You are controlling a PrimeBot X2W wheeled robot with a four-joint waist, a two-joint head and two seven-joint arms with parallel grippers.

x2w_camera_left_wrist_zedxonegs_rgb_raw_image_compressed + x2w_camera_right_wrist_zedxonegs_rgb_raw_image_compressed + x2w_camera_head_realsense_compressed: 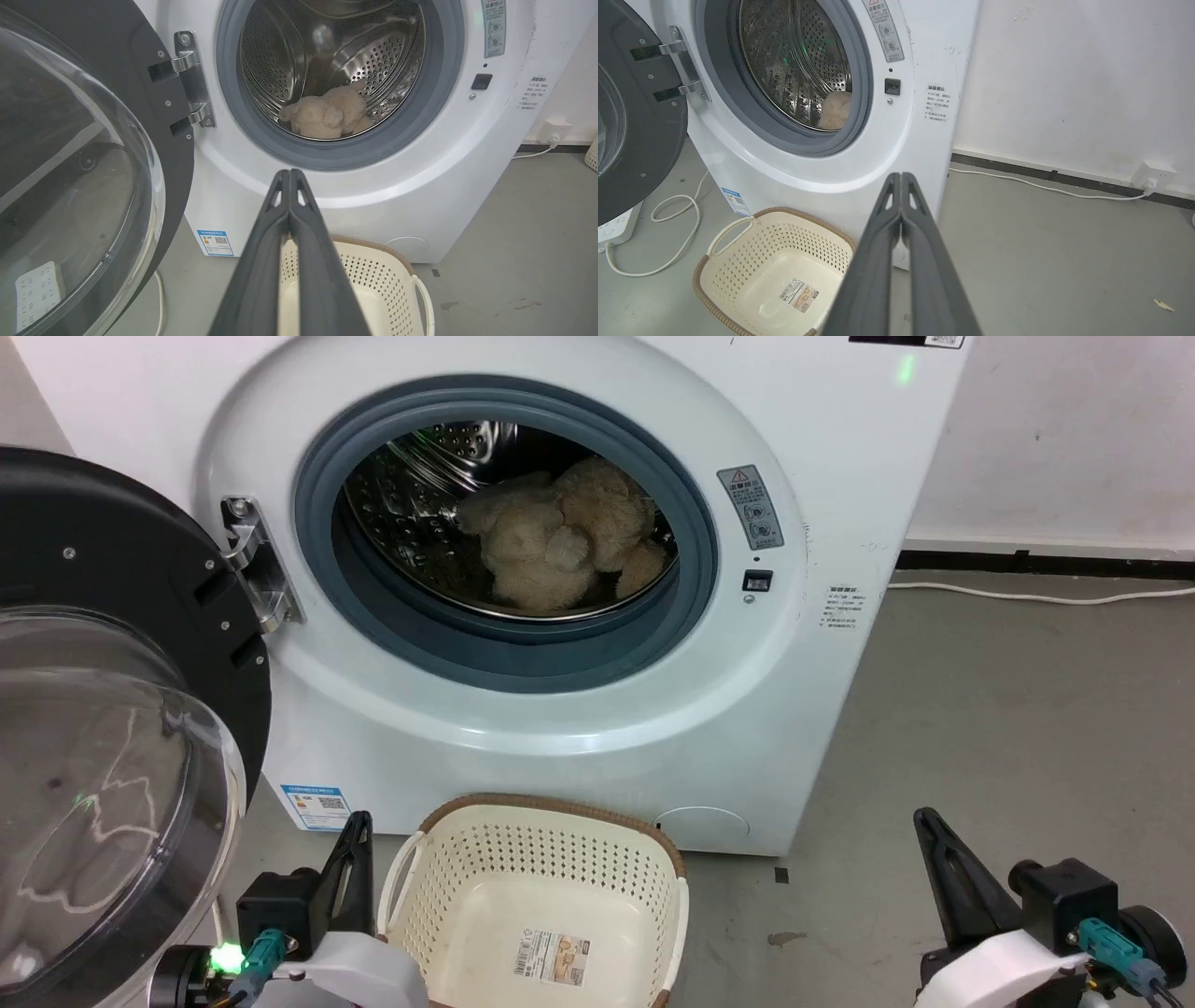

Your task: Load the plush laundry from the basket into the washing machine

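One plush laundry [560, 546] lies inside one washing machine [822, 709]; one basket [541, 845] sits nearer, door [112, 551] open at left. Left gripper [290, 173] and right gripper [901, 176]: fingers together, holding nothing.

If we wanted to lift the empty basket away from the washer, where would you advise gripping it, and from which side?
I'd take the loop handle on the basket's left side, coming down from above with the left end effector, which is shut and sits beside it. The loop stands off the perforated wall, leaving a gap for one finger; the basket is upright and empty.
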